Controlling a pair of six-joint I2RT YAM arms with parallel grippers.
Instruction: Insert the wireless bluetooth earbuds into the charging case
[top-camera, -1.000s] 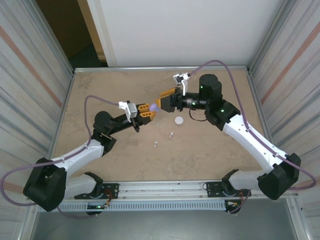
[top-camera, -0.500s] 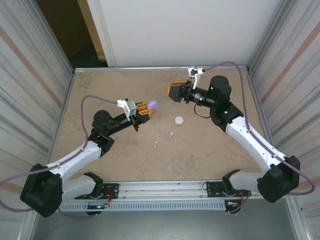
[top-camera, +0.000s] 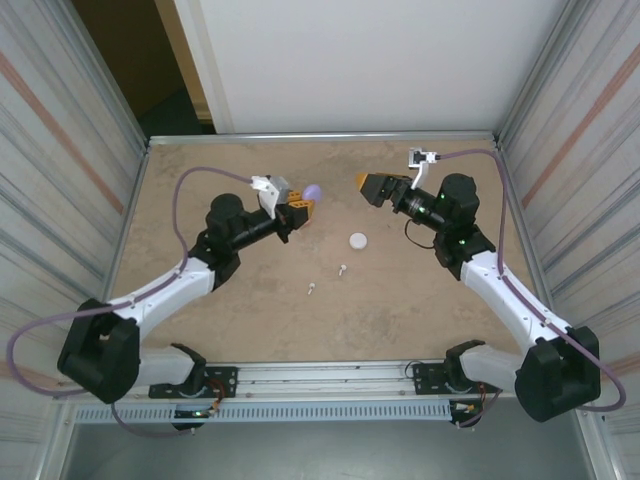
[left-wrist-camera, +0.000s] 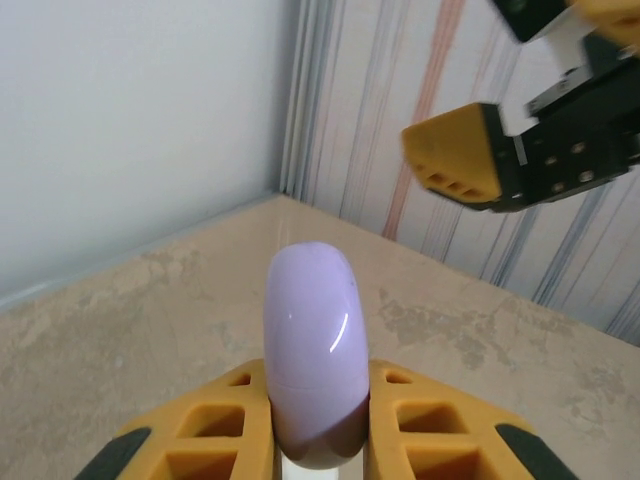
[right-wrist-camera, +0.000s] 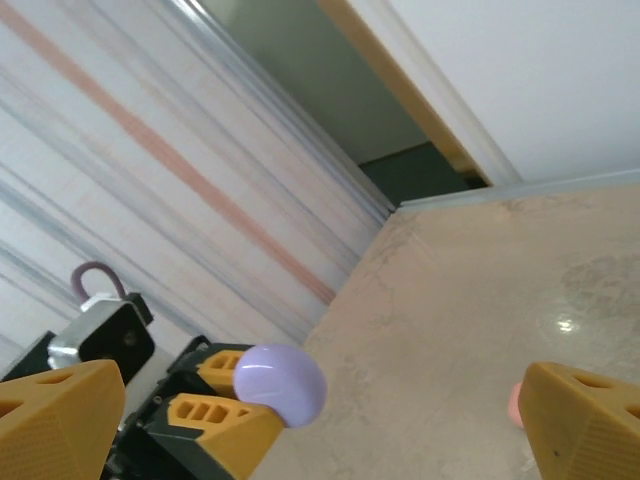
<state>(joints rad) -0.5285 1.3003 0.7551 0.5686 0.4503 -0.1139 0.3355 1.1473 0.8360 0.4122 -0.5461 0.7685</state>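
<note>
Earbuds (top-camera: 342, 268) are seen on the table (top-camera: 400, 310) while the smooth charging case (left-wrist-camera: 310, 370), pinched endwise by the left gripper (top-camera: 298, 210) opposite the spread right gripper (top-camera: 372, 188), could be squeezed out.

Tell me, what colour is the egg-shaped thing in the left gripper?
Pale purple. The case shows best from the left wrist.

right hand (top-camera: 372, 187) pulled away from purple case (top-camera: 313, 191), left hand (top-camera: 302, 208) swung it farther back

The top camera looks down on the beige mottled table (top-camera: 400, 290); both wrist cameras face one smooth lilac pebble-shaped case (top-camera: 312, 191) (left-wrist-camera: 312, 365) (right-wrist-camera: 280, 385) from opposite sides.
</note>
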